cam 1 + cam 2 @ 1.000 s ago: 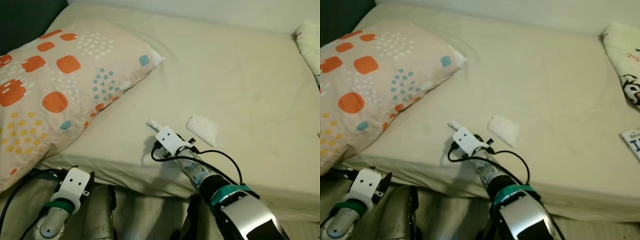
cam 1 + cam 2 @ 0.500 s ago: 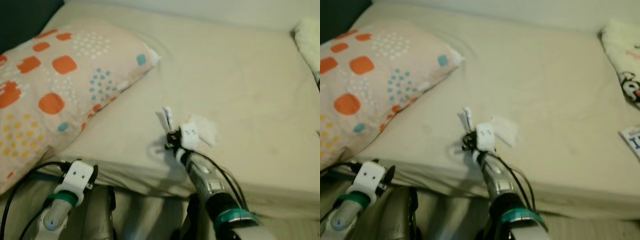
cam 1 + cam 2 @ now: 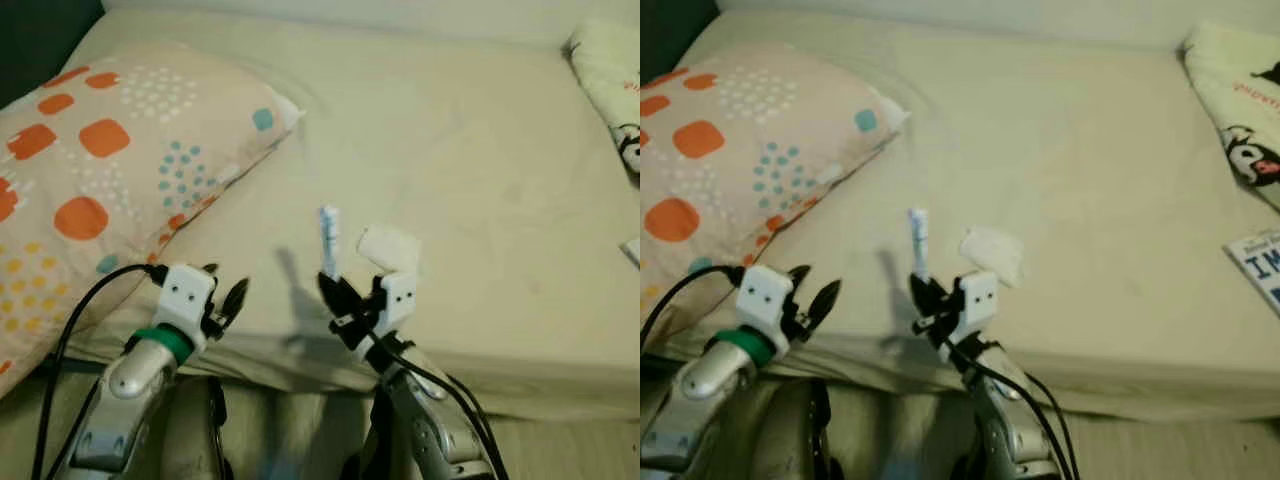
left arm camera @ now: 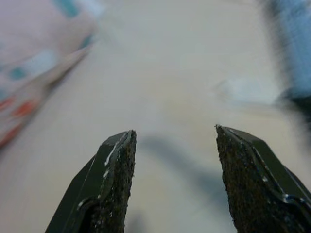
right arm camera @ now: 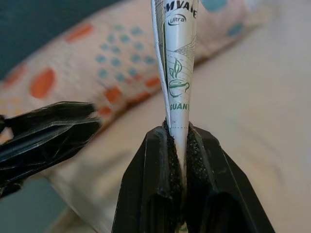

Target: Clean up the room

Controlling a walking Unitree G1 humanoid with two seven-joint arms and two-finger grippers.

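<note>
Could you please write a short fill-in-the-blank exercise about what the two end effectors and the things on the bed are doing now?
1. The right end effector is shut on a white ____.
2. The left end effector has its fingers ____ and holds nothing.
3. A crumpled tissue lies on the ____.
4. The patterned pillow is on the robot's ____ side.

Missing words: packet; open; bed; left

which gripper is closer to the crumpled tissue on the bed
Right. The right gripper sits just beside the crumpled tissue, shut on a sachet. The left gripper hangs open farther off, toward the pillow.
</note>
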